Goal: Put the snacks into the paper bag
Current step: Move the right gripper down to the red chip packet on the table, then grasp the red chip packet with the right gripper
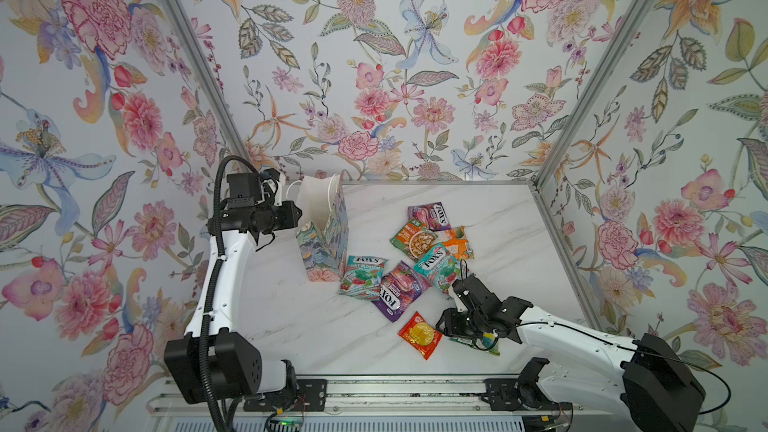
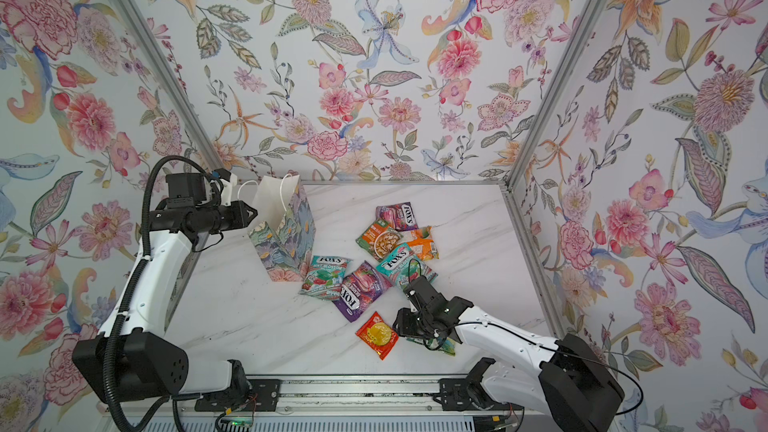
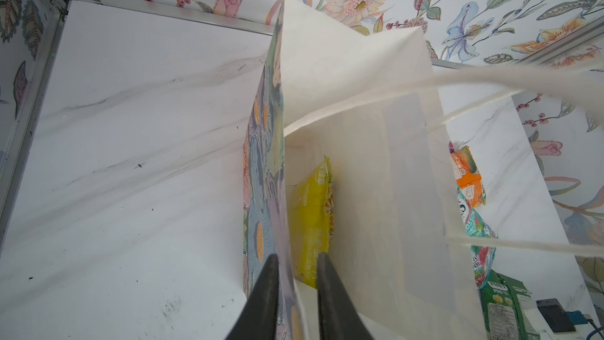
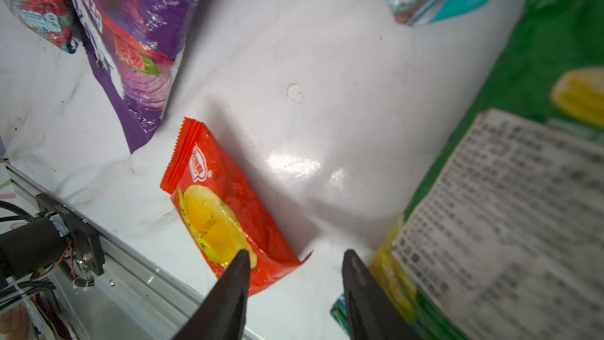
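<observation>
Standing upright, paper bag (image 1: 322, 243), mouth skyward

A robot test booth, not a home: flowered wallpaper (image 1: 415, 56) covers bare metal framing (image 1: 589, 89). Two robot arms (image 1: 224, 268) sit on a rail (image 1: 395, 390) along a marble-look table (image 1: 299, 326).

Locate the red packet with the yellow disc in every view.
Both top views: red packet, lower centre of the picture.
Left wrist: not in it.
Right wrist: lower middle.
Shared landmark: purple FOX'S packet, just beyond it.
</observation>
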Robot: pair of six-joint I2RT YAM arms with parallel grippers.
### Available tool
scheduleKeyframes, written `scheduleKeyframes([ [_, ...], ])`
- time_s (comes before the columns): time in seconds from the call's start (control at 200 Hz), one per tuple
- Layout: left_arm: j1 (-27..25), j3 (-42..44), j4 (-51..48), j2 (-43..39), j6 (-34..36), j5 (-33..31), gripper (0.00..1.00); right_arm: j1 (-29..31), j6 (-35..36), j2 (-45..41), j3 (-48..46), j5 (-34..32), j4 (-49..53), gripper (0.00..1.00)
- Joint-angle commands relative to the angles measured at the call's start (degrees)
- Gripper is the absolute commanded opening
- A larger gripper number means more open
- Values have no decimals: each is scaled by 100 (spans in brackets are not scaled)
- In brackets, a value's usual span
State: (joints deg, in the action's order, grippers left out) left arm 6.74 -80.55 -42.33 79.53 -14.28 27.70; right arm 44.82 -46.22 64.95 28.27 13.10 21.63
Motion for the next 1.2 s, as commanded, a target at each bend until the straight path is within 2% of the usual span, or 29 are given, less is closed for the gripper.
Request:
scheduleKeyframes([
  [0.0, -45, -20, -43, 63, 95, 60, 20, 66, -237, -122, -186, 22, -78, 48],
  [0.255, -50, -13, -39, 63, 86, 91, 14, 123, -583, -44, -514, 187, -750, 48],
  [0.565, -59, -22, -17, 72, 75, 115, 13, 264, -957, 8, -754, 274, -1416, 45],
  [0.656, -60, -13, -13, 72, 75, 123, 13, 278, -1038, -11, -825, 271, -1569, 32],
  [0.801, -63, 13, -17, 54, 92, 112, 13, 269, -1023, -269, -760, 146, -1675, 0],
  [0.961, -62, 11, 5, 72, 79, 115, 13, 268, -744, -688, -283, 25, -1258, 0],
  [1.196, -68, -27, -14, 63, 75, 121, 12, 258, -137, -1075, 1124, -360, 31, 0],
])
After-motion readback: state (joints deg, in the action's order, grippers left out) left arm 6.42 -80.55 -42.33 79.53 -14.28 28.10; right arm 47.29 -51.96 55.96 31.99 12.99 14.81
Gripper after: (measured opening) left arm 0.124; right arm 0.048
